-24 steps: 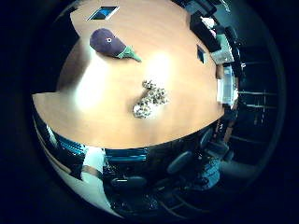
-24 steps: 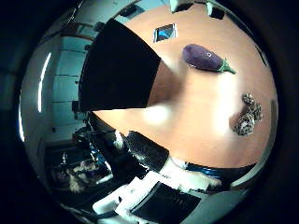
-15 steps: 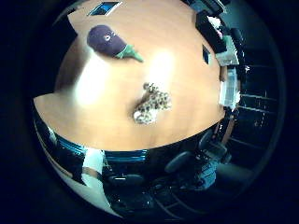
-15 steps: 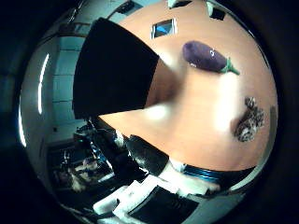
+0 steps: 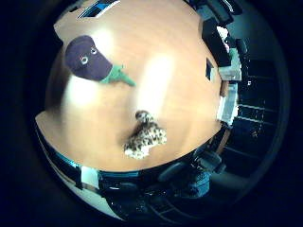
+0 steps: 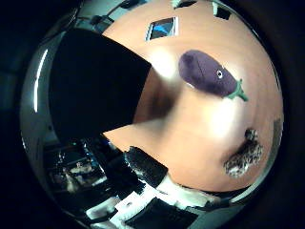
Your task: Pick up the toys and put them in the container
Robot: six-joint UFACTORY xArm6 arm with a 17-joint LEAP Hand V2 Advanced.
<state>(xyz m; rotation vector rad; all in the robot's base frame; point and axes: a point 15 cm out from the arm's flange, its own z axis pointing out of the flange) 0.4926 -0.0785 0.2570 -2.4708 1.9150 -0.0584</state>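
My palm over the wooden surface [image 5: 180, 94], two toys lying below.
Nearest me the spotted leopard plush [image 5: 144, 137], close to the surface's curved front edge; bare wood all round it. Further off, well apart, the purple eggplant plush [image 5: 92, 61], green stem pointing toward the leopard. One of each toy. A big black container [image 6: 95, 90] sits beside the eggplant, at the surface's edge. Can't tell if my hand is spread or curled; nothing touches the toys.
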